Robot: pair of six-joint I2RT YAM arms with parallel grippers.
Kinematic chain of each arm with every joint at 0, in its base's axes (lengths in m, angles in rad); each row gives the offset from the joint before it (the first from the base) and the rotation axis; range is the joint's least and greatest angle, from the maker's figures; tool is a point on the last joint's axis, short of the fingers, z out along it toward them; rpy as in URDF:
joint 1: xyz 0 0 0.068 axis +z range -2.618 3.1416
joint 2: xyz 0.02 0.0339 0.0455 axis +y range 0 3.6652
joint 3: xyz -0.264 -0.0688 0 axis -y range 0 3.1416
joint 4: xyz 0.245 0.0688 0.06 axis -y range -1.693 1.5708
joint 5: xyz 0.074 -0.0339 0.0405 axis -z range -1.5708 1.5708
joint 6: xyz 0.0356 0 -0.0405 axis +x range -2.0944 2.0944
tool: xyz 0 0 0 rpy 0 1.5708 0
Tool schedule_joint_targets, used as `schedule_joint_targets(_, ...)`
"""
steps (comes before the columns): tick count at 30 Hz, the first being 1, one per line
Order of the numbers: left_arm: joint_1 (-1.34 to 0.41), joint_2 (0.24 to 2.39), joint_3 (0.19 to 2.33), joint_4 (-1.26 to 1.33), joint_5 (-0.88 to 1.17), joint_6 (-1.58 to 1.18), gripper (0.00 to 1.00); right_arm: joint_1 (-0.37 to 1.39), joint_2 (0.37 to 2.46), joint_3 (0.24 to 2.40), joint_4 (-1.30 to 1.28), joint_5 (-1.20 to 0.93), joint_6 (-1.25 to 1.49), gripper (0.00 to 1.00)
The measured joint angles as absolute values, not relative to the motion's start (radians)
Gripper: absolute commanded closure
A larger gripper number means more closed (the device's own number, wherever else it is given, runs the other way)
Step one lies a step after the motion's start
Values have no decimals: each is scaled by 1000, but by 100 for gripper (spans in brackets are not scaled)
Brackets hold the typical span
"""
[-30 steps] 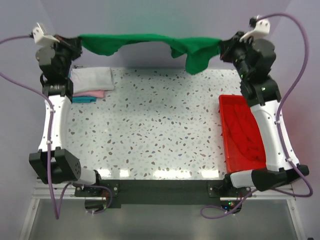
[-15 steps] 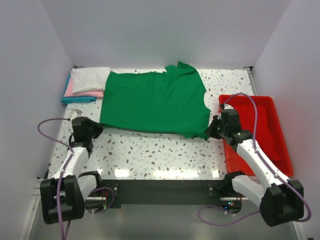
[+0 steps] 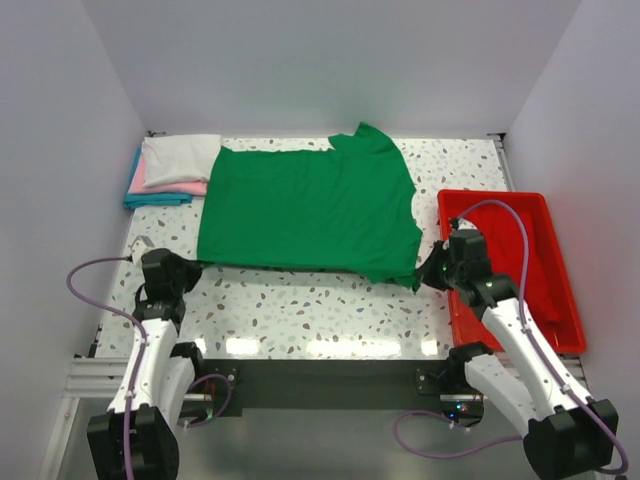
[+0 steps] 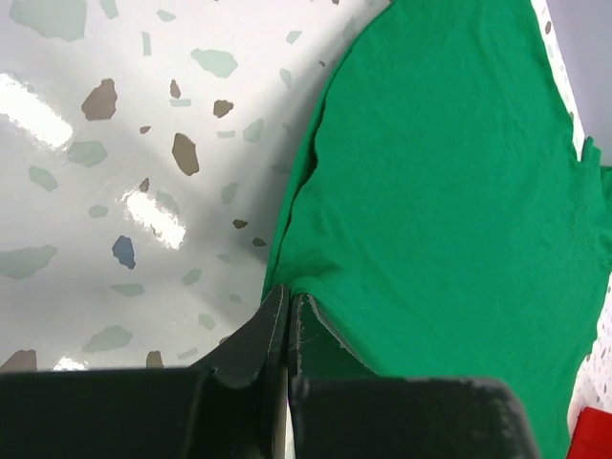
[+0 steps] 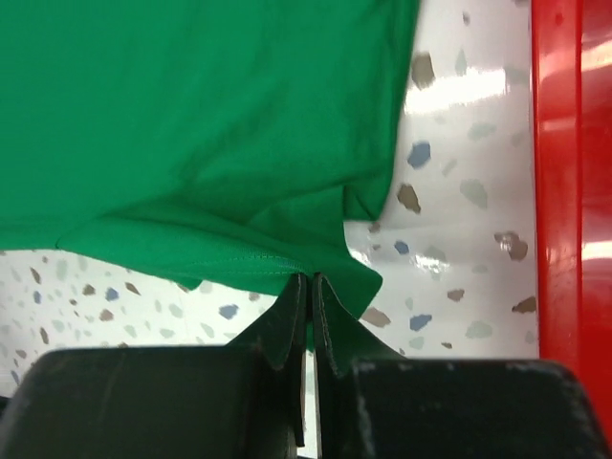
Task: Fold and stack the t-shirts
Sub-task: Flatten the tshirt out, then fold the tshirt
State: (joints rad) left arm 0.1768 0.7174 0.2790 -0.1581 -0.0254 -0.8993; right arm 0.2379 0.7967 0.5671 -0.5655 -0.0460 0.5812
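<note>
The bright green t-shirt [image 3: 310, 205] lies spread flat on the speckled table, with a sleeve at the back and its hem to the left. My left gripper [image 3: 192, 265] is shut on the shirt's near left corner. The left wrist view shows the fingers [image 4: 258, 339] pinching the cloth edge [image 4: 440, 191]. My right gripper [image 3: 428, 274] is shut on the near right corner, and the right wrist view shows the cloth [image 5: 191, 115] clamped between the closed jaws. A folded white t-shirt [image 3: 182, 155] lies on a pink one [image 3: 172, 187] and a teal one [image 3: 155, 200] at the back left.
A red plastic tray [image 3: 495, 196] stands along the table's right side, right next to my right arm, and also shows in the right wrist view [image 5: 566, 143]. White walls close in the back and both sides. The folded stack touches the green shirt's back left corner.
A second ago both arms held the green shirt stretched in the air at the back. They have swung down and toward me, and the shirt now lies flat on the table.
</note>
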Motion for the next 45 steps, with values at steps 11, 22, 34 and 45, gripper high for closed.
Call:
schedule_joint_targets(11, 177, 1011, 438, -90, -22, -873, 93, 241, 1149, 913, -542, 22, 525, 100)
schedule_joint_targets(22, 175, 1364, 675, 4, -9, -872, 91, 241, 1534, 1227, -537, 88, 469, 100)
schedule_joint_targets(34, 163, 1629, 867, 50, 5, -863, 89, 242, 1717, 1377, -551, 159, 432, 100)
schedule_joint_targets(45, 135, 1742, 965, 64, 17, -839, 84, 239, 1764, 1440, -582, 212, 409, 100)
